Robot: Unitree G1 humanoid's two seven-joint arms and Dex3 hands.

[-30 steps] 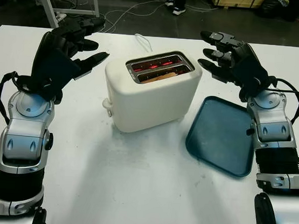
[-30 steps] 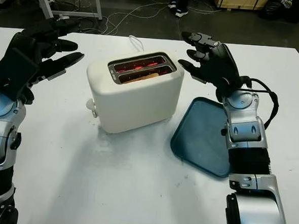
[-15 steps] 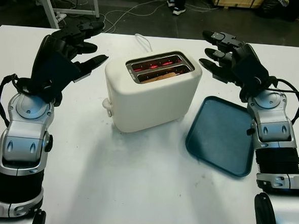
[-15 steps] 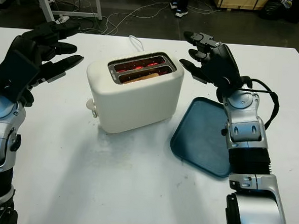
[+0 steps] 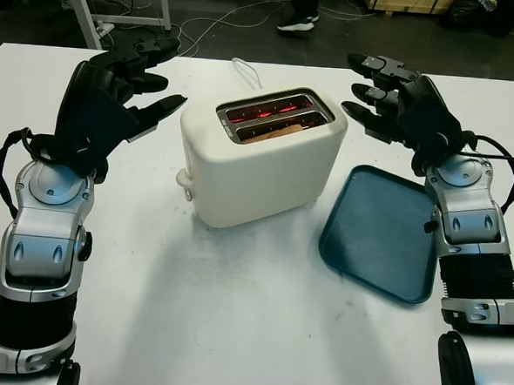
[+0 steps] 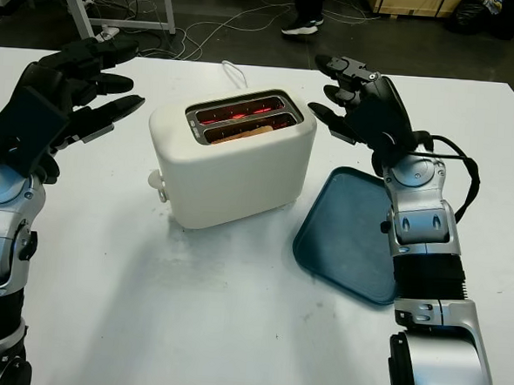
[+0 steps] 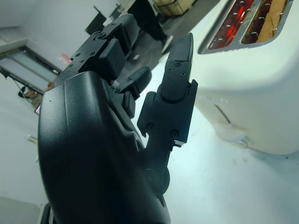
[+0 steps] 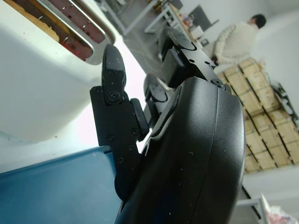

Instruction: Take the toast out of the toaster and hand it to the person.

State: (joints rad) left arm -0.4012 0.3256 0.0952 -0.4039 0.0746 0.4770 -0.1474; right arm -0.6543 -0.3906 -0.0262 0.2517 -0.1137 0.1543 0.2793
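Observation:
A cream two-slot toaster (image 5: 263,162) stands in the middle of the white table, its slots glowing red. A slice of toast (image 5: 274,132) sits low in the near slot, only its brown top edge showing. My left hand (image 5: 137,80) hovers open to the left of the toaster, a short gap away. My right hand (image 5: 377,91) hovers open to the toaster's right, above the far end of the tray. In the left wrist view the toaster (image 7: 261,79) lies just beyond my fingers (image 7: 175,74).
A dark blue tray (image 5: 381,231) lies flat to the right of the toaster, beside my right forearm. The toaster's white cord (image 5: 244,70) lies near the table's far edge. A person's foot (image 5: 298,19) shows on the floor beyond; a seated person (image 8: 236,39) appears in the right wrist view.
Both hands hold almost still beside the toaster. The person's feet on the floor beyond the table have shifted.

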